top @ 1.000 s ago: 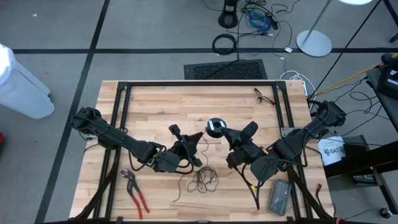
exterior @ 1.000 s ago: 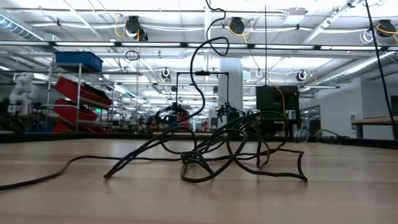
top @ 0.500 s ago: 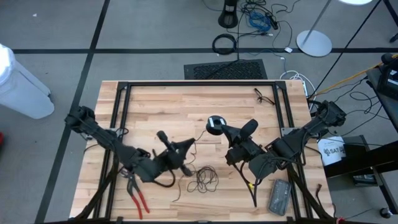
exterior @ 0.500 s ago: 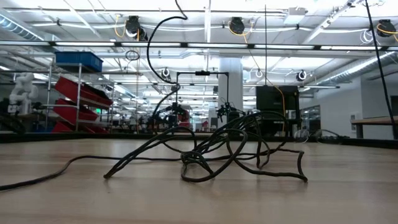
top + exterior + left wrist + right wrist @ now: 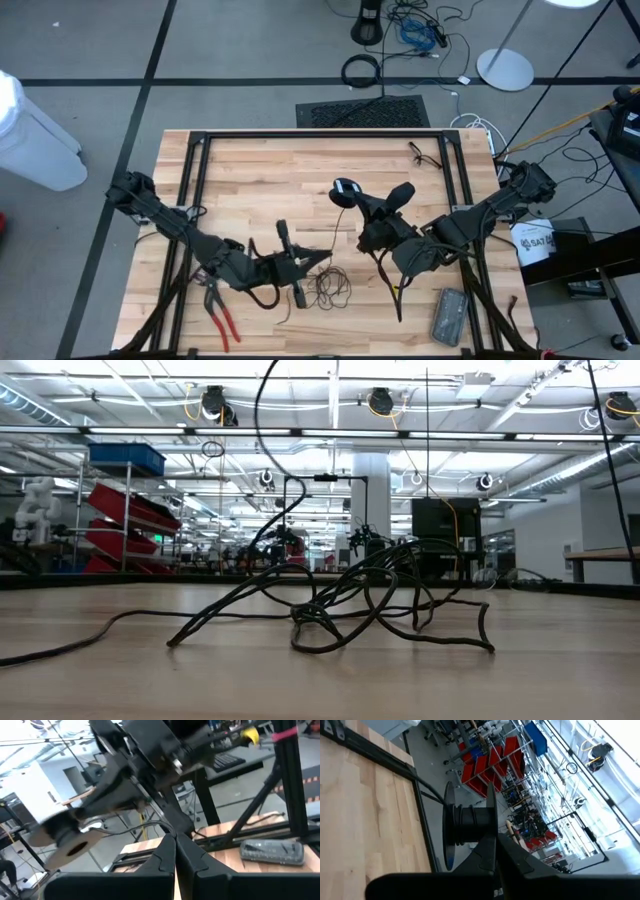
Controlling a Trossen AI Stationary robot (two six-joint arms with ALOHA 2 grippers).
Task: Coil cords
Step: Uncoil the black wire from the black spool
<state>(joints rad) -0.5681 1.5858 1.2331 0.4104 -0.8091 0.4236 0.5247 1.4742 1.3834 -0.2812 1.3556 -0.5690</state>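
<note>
Holding the cord [image 5: 325,288] slack at the middle of the frame.
Left gripper [image 5: 322,259] pinches the thin wire — right gripper [image 5: 352,197] clamps the round puck [image 5: 343,188].

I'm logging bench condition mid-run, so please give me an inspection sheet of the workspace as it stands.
Surface: wooden table inside a black frame; bare wood at the far side.
Job's things: thin black cord lies in a loose tangle near the front edge; one strand rises out of the low view. Its spool sits at the right gripper, which is shut on it.
Clutter: red-handled pliers front left; grey flat device front right.
Grippers: left gripper shut, high above the tangle, cord running at its fingertips; a firm grip cannot be confirmed.
Eyeglasses: small black pair at the far right of the table.
Surroundings: cable ring and floor mat beyond the table; white bin on the left.
</note>
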